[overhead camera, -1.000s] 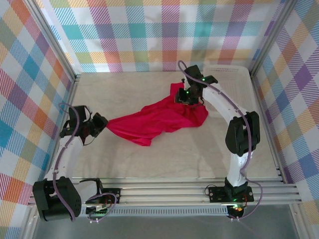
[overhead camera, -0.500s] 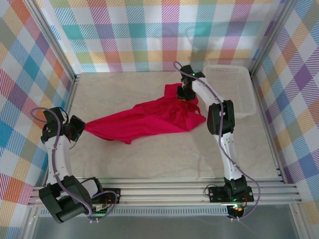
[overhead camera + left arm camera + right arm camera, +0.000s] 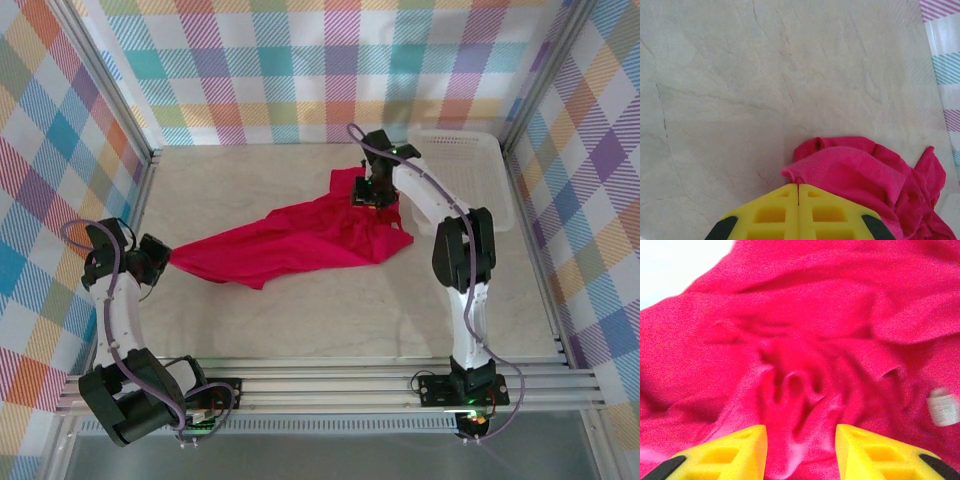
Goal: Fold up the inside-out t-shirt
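One red t-shirt (image 3: 300,235) lies in a long, rumpled band across the pale counter (image 3: 330,310). Seen from above, it runs from 9 o'clock, near the left wall, up to about 1 o'clock, where it bunches into a wider heap. The narrow end at 9 o'clock tapers to a point, and that point meets the left fingers (image 3: 163,262). In the left wrist view these yellow fingers are pressed together with no gap, and a fold of red cloth is pinched at their very tips. The rest of the t-shirt bulges away toward 3 and 4 o'clock of that view, resting on the counter.

The right fingers (image 3: 372,196) sit over the bunched end at 1 o'clock, at the upper edge of the heap. In the right wrist view they stand apart, one at 7 o'clock and one at 5 o'clock, with creased cloth filling the space between and beyond them. Whether their tips press into the cloth cannot be told. A small white tag (image 3: 943,410) shows on the t-shirt between 3 and 4 o'clock of that view, off to the side of the nearer finger.

A white basket (image 3: 480,165) stands on the counter at 2 o'clock, just beside the right arm and apart from the t-shirt.
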Controlling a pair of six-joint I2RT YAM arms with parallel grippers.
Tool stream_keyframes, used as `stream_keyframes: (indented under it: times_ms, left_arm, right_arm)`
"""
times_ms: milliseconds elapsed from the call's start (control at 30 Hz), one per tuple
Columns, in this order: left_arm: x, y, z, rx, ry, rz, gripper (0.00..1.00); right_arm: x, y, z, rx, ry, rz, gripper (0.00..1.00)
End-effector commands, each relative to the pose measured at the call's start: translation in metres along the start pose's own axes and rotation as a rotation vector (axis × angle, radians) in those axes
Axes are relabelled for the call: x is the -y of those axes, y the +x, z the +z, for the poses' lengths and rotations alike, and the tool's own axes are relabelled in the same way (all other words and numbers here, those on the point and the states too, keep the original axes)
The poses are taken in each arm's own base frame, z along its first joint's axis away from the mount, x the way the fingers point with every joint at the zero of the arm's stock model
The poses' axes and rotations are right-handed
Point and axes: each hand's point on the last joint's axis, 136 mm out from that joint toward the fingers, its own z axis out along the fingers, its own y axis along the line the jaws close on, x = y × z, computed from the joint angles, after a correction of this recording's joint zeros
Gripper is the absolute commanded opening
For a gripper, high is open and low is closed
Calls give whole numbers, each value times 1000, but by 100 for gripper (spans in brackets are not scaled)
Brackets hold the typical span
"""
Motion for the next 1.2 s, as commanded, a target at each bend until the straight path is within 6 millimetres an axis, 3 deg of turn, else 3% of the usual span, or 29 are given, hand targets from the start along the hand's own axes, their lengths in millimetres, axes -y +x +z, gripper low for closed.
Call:
stream_keyframes:
  times_ms: [0, 100, 300, 600, 833, 1100, 1167]
  left_arm:
    - [-2, 3, 3, -17, 22, -27, 0]
    - [-2, 4, 2, -19, 22, -24, 0]
    - [-4, 7, 4, -26, 26, -32, 0]
    - [-2, 5, 5, -27, 33, -40, 0]
    - [-1, 5, 3, -27, 29, -34, 0]
    - [-2, 6, 3, -28, 25, -30, 0]
    - [-2, 5, 4, -30, 28, -34, 0]
  right_arm:
    - [-11, 6, 17, -35, -89, 37, 37]
    - [-12, 6, 29, -59, -86, 36, 38]
    - [-3, 4, 50, -85, -36, 20, 51]
    - [1, -9, 63, -74, -2, -9, 53]
    - [-3, -17, 67, -88, -6, -29, 42]
    - [11, -2, 57, -113, 61, -69, 62]
    - [14, 2, 58, -117, 68, -76, 63]
